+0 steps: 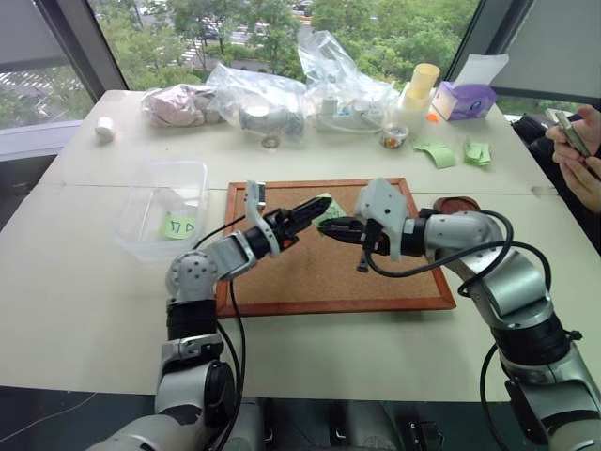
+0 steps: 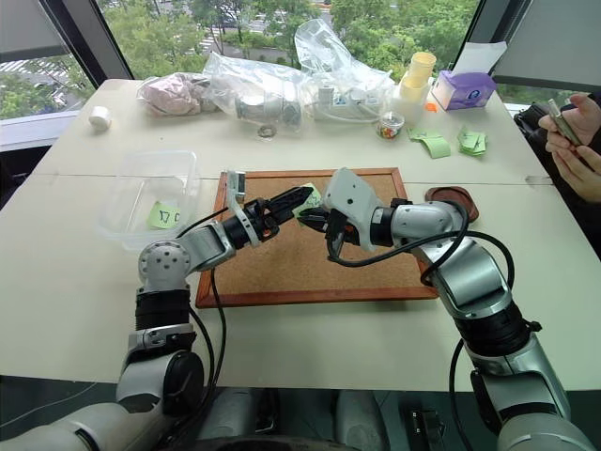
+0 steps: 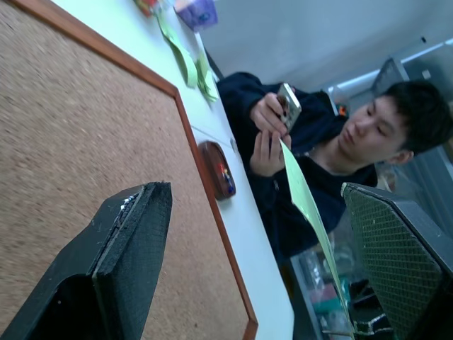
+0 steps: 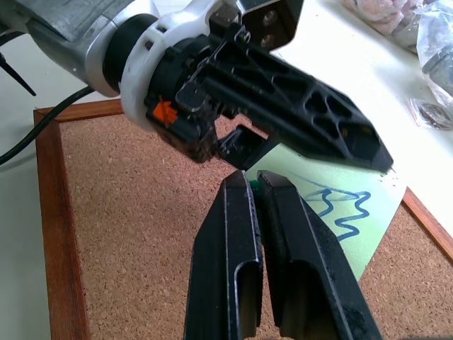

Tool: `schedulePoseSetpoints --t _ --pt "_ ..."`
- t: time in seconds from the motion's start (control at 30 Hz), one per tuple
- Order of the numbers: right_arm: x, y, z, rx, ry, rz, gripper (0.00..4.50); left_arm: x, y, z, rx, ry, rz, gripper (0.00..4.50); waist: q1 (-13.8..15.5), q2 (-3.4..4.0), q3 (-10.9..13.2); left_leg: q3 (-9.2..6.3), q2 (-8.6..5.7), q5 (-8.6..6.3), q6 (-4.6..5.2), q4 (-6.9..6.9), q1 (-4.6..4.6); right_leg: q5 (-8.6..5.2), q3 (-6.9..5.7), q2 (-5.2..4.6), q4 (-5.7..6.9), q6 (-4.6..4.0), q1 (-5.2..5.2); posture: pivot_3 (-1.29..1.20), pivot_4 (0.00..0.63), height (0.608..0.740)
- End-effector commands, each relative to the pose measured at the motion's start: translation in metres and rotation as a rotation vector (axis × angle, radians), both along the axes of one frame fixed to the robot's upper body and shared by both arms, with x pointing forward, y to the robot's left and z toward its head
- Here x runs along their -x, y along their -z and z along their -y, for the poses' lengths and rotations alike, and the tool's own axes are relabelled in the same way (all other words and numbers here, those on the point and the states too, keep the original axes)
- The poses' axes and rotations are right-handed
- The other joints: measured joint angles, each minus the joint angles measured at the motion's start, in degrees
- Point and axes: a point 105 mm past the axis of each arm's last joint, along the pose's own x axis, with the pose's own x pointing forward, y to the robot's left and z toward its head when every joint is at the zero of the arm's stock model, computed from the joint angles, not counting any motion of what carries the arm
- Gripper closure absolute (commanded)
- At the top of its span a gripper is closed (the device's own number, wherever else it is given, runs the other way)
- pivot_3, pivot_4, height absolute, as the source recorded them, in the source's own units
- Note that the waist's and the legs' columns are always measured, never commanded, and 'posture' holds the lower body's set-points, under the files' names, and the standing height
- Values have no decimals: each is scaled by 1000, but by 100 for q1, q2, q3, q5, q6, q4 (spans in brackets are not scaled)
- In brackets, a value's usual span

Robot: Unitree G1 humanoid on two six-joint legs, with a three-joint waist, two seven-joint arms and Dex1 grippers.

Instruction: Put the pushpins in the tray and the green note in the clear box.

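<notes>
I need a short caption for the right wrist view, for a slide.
Shut right gripper pinches a green pushpin above the corkboard, left gripper alongside.

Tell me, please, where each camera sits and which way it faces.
Left eye: on the head, looking forward and down at the corkboard; both arms show, with left gripper and right gripper.
Right eye: beside it, same scene.
Left wrist: looks along its open fingers across the corkboard to a person.
Right wrist: looks down its shut fingers at the green pushpin they pinch, the green note beyond; left gripper crosses.
Shared: both wrist views show note and corkboard.
</notes>
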Motion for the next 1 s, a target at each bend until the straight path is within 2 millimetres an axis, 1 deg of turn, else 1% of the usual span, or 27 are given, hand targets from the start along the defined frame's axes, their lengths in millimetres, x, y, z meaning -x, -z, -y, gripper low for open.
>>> schedulePoseSetpoints --t 0.03,0.07,0.17,0.37,0.4,0.53,0.6,0.7,0.8,0.87,0.93,0.97,1.0 --pt "3 -12 -3 -4 -13 61 4500 8 -10 5 11 40 46 267 0 0 0 0 0 0 0 0 0 0 0 0 0 0 0 0 150 740" --pt "2 -12 -3 -5 -11 60 4500 9 -9 5 6 45 47 267 -2 0 0 0 0 0 -1 0 0 0 0 0 0 0 0 0 150 740" --pt "1 -12 -2 -6 -2 60 4500 9 -7 3 -3 33 44 1102 -5 -1 0 0 1 2 -3 -1 1 0 0 1 0 0 0 0 150 740" --pt "-3 -14 2 2 15 67 4500 7 -6 -3 -21 8 57 4074 8 -2 1 -1 0 2 -4 -1 0 0 0 1 0 0 0 0 150 740" --pt "-3 -14 3 4 17 69 4500 7 -6 -4 -24 3 59 4421 6 -2 1 -1 0 2 -4 -1 0 0 0 1 0 0 0 0 150 740" --pt "-6 -22 8 -6 35 83 4500 1 2 -9 -110 -43 86 4421 1 -2 1 -1 0 2 -4 -1 0 0 0 1 0 0 0 0 150 740" --pt "-9 -28 13 -18 56 93 4500 -2 8 -11 -173 -67 111 4421 2 -2 1 0 0 2 -4 -1 1 0 0 1 0 0 0 0 150 740" --pt "-14 -37 24 -30 93 107 4500 -4 12 -14 -199 -87 128 4421 2 -2 1 1 -1 2 -4 -1 1 0 0 1 0 0 0 0 150 740" --pt "-24 -45 42 -48 173 120 4500 -9 17 -20 -225 -120 133 4421 9 -2 1 1 -1 2 -4 -1 0 0 -1 1 0 0 0 0 150 740" --pt "-35 -45 56 -57 261 110 4500 -11 17 -23 -237 -136 145 4421 6 -3 2 2 -1 2 -4 -1 0 0 0 0 0 0 0 0 150 740" --pt "-48 -38 69 -58 363 91 4500 -13 15 -25 -234 -149 155 4421 2 -3 2 2 0 2 -4 -1 0 0 0 0 0 0 0 0 150 740" --pt "-58 -33 80 -59 441 74 4500 -14 13 -27 -235 -155 164 4421 1 -3 2 2 0 2 -4 -1 0 0 0 0 0 0 0 0 150 740" --pt "-70 -25 97 -66 557 54 4500 -14 11 -28 -239 -161 178 4421 0 -3 2 3 1 2 -4 -1 0 0 0 0 0 0 0 0 150 740"
